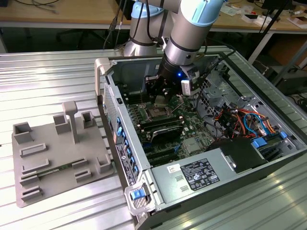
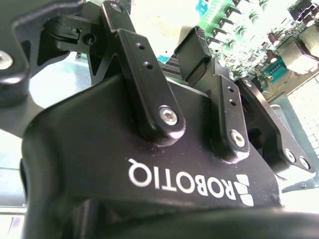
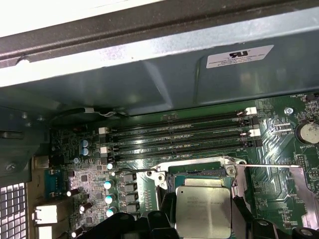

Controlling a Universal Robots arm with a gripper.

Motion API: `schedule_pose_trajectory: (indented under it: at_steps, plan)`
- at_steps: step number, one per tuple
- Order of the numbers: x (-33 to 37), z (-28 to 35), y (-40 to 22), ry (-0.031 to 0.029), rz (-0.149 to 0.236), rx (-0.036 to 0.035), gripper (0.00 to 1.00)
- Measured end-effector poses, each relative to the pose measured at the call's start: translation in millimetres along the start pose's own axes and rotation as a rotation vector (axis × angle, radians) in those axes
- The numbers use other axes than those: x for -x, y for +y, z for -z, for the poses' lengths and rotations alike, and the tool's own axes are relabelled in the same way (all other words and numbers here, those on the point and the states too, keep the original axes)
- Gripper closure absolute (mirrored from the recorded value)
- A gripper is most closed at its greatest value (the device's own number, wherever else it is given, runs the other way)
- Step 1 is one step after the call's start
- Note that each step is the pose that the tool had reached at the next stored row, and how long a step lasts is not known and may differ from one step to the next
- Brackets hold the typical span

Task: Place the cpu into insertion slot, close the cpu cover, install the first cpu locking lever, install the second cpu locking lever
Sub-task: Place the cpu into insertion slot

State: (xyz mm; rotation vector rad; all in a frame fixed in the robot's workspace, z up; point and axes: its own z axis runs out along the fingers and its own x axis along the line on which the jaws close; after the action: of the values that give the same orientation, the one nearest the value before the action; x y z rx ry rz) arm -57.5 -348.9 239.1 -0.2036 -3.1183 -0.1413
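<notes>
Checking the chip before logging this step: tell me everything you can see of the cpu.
The cpu is a small, flat, square chip with a dull silver metal top that carries faint print and has a thin paler border. It faces up and looks level. Black fingers of the gripper press on two opposite edges. In the first wrist view it partly covers the insertion slot; whether it touches the slot cannot be told.

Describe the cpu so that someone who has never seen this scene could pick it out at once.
Find the open computer case on the metal table, then the green motherboard inside it. Beside the long black memory slots, the tool grips the cpu: a flat square chip, the one plain dull-silver face among dark slots and green board.
</notes>
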Motion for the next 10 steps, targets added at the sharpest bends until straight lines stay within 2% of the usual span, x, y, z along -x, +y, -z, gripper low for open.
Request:
schedule_pose_trajectory:
  at_steps: [10]
  plan:
    - [0.0, -0.2, 0.0, -0.0004, -0.005, 0.0001, 0.45]
